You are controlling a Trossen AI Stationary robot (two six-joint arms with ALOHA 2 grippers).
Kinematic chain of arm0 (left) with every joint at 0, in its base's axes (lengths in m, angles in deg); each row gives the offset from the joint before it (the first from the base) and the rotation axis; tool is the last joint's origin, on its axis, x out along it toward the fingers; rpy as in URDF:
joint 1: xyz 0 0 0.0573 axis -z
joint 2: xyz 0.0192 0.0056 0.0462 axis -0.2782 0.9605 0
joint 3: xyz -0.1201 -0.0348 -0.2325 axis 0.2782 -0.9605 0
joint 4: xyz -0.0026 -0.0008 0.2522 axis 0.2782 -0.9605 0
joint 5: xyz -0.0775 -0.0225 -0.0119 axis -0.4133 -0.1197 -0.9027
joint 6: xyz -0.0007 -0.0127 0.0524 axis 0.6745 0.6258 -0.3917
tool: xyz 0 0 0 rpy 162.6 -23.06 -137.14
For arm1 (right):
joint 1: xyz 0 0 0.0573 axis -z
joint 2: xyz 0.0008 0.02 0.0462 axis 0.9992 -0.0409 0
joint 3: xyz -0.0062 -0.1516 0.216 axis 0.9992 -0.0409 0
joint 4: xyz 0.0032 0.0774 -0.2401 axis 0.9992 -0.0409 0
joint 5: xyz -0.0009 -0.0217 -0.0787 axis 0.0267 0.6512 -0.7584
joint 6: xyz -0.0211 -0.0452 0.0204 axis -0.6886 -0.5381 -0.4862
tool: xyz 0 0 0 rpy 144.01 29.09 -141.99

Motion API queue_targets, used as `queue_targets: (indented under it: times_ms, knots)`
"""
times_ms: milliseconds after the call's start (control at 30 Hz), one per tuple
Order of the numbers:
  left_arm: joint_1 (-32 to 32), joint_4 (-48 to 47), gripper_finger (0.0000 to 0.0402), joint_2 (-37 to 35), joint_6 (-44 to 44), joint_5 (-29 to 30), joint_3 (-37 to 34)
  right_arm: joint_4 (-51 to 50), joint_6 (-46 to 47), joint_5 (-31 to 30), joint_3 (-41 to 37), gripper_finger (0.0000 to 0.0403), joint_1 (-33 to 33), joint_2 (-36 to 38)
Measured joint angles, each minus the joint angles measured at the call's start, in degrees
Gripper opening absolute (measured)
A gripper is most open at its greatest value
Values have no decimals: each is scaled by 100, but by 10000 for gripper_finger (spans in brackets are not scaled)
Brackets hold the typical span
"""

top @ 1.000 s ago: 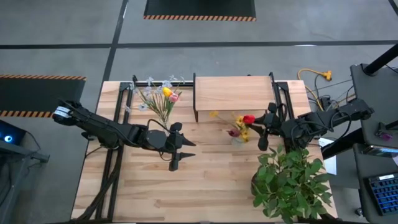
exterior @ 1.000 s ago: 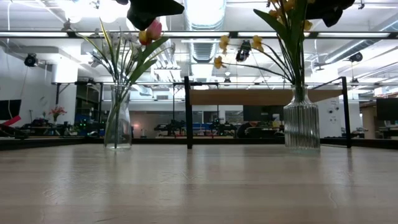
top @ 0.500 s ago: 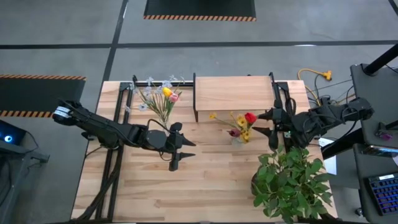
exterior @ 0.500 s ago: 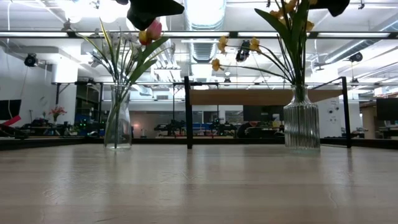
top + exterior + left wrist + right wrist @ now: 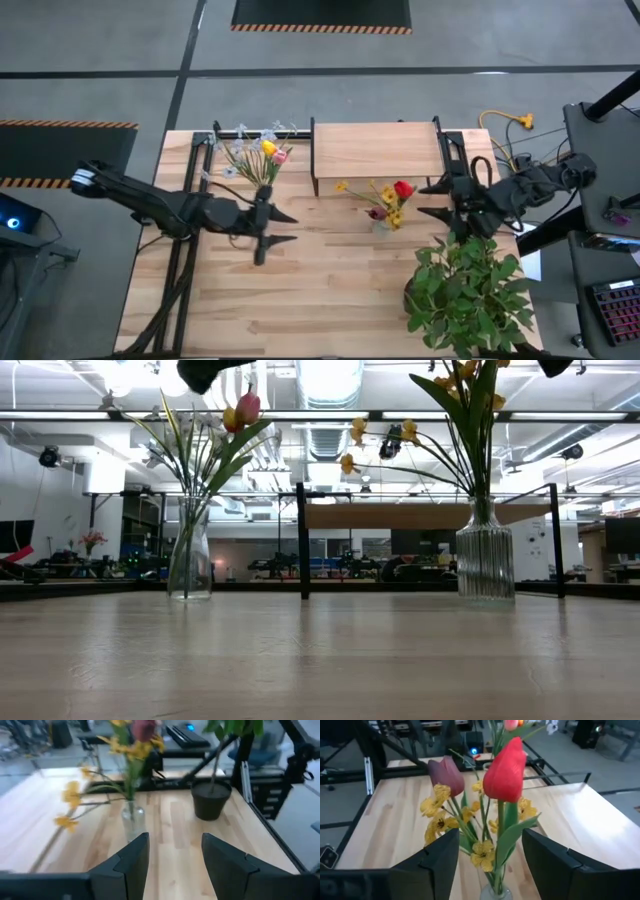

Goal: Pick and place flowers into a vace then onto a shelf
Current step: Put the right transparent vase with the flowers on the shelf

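Just ahead of the right gripper [image 5: 433, 200], whose fingers are spread and empty, a ribbed vase [image 5: 485, 563] of red and yellow flowers [image 5: 502, 777] is seen on the table [image 5: 340, 290], in front of the shelf [image 5: 375, 148]. The left gripper [image 5: 283, 227] is held open, close beside a second vase of flowers [image 5: 258, 158].

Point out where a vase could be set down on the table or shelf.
The shelf top is bare. The table's near strip, below the left gripper and left of the leafy plant, is free. It is crowded between the ribbed vase and the right gripper.
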Motion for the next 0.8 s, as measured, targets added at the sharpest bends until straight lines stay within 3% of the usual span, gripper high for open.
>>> queue_targets:
  times_ms: [300,500,800]
  knots:
    - [-2,1217,165,-1652,-399,77,-1723,139,-184,-1229,-336,185,-847,420]
    - [-9,1543,164,-2443,-706,79,-2392,741,-302,-1484,-627,173,-1124,637]
    - [-7,1823,163,-2690,-689,77,-3058,1507,-500,-1799,-1478,170,-1130,718]
